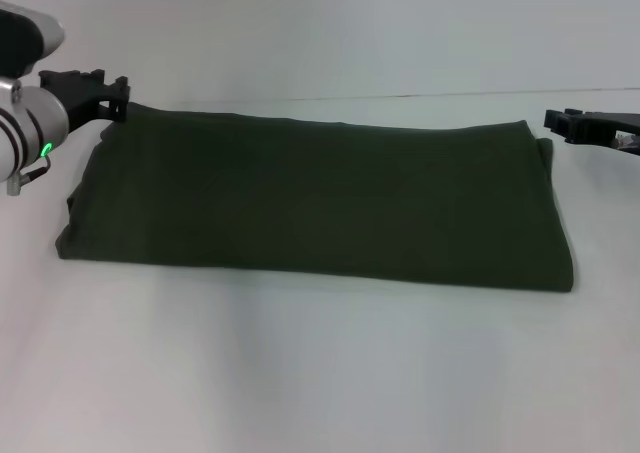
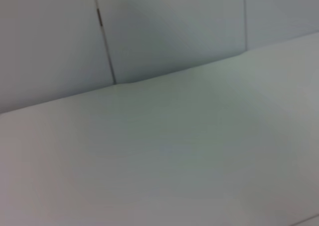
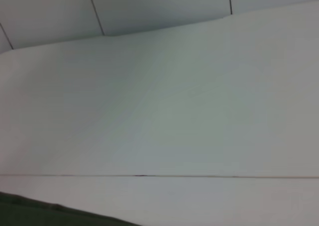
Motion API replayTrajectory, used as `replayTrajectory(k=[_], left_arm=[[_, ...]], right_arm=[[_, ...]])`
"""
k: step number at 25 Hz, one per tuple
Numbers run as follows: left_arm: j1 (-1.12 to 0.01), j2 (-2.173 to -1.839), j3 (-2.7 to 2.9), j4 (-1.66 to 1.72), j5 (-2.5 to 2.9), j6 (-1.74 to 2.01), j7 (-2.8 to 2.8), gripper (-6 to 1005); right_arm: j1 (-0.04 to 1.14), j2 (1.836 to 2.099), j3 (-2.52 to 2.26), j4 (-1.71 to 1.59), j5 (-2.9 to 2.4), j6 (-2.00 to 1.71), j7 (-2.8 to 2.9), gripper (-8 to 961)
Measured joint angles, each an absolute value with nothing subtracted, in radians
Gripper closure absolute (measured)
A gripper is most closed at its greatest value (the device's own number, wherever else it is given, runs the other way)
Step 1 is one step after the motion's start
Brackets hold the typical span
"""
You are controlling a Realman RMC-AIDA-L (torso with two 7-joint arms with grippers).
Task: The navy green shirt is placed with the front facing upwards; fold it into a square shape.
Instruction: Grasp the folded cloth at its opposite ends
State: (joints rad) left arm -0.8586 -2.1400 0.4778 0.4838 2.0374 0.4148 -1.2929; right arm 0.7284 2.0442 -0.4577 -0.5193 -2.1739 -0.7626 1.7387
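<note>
White tabletop (image 1: pixel 320 373) held the dark olive-green cotton shirt (image 1: pixel 320 208), folded into a wide rectangle, lettering hidden. Left gripper (image 1: pixel 108 95) sat at its far-left corner, right gripper (image 1: pixel 580 125) just off the far-right; jaw states were unreadable. Seemingly mid-fold, a crosswise fold remained.

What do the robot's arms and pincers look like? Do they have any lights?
The left arm is a chunky silver-grey tube with a black band, ribbed rings and a small glowing green light. A thin grey cable hangs under it. Its left pincer is matte black and blocky. The right pincer is black too, flat and angular; little of the arm behind it shows.
</note>
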Motion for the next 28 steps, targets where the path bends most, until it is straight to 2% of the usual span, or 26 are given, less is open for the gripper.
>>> replayTrajectory(k=[1, 3, 7, 8, 15, 17, 20, 21, 24, 28], left_arm=[[-0.860, -2.140, 0.481, 0.481, 2.037, 0.416, -1.287, 902], [-0.862, -2.139, 0.492, 0.477, 2.035, 0.420, -1.268, 830], [-0.856, -2.140, 0.493, 0.479, 1.981, 0.422, -1.259, 687], [-0.844, -2.141, 0.491, 0.491, 1.929, 0.430, -1.262, 455], [-0.789, -2.148, 0.490, 0.561, 1.832, 0.507, -1.313, 241], [-0.768, -2.144, 0.490, 0.569, 1.829, 0.561, -1.366, 222], [-0.726, -2.119, 0.494, 0.581, 1.837, 0.688, -1.464, 195], [-0.687, -2.091, 0.489, 0.592, 1.838, 0.797, -1.532, 185], [-0.635, -2.056, 0.470, 0.608, 1.840, 0.943, -1.612, 158], [-0.576, -2.018, 0.363, 0.691, 2.000, 1.194, -1.802, 139]], right_arm=[[0.728, 2.045, -0.458, -0.520, -2.170, -0.760, 1.737, 908], [0.727, 2.046, -0.459, -0.525, -2.152, -0.758, 1.731, 680], [0.721, 2.046, -0.462, -0.527, -2.124, -0.767, 1.729, 518], [0.720, 2.046, -0.463, -0.527, -2.119, -0.770, 1.729, 478], [0.708, 2.047, -0.466, -0.535, -2.115, -0.824, 1.736, 230], [0.698, 2.051, -0.465, -0.546, -2.112, -0.845, 1.735, 211], [0.681, 2.065, -0.467, -0.575, -2.107, -0.884, 1.730, 183], [0.671, 2.071, -0.466, -0.590, -2.106, -0.901, 1.727, 174], [0.652, 2.085, -0.467, -0.623, -2.099, -0.950, 1.702, 146], [0.620, 2.088, -0.465, -0.626, -2.077, -1.091, 1.622, 136]])
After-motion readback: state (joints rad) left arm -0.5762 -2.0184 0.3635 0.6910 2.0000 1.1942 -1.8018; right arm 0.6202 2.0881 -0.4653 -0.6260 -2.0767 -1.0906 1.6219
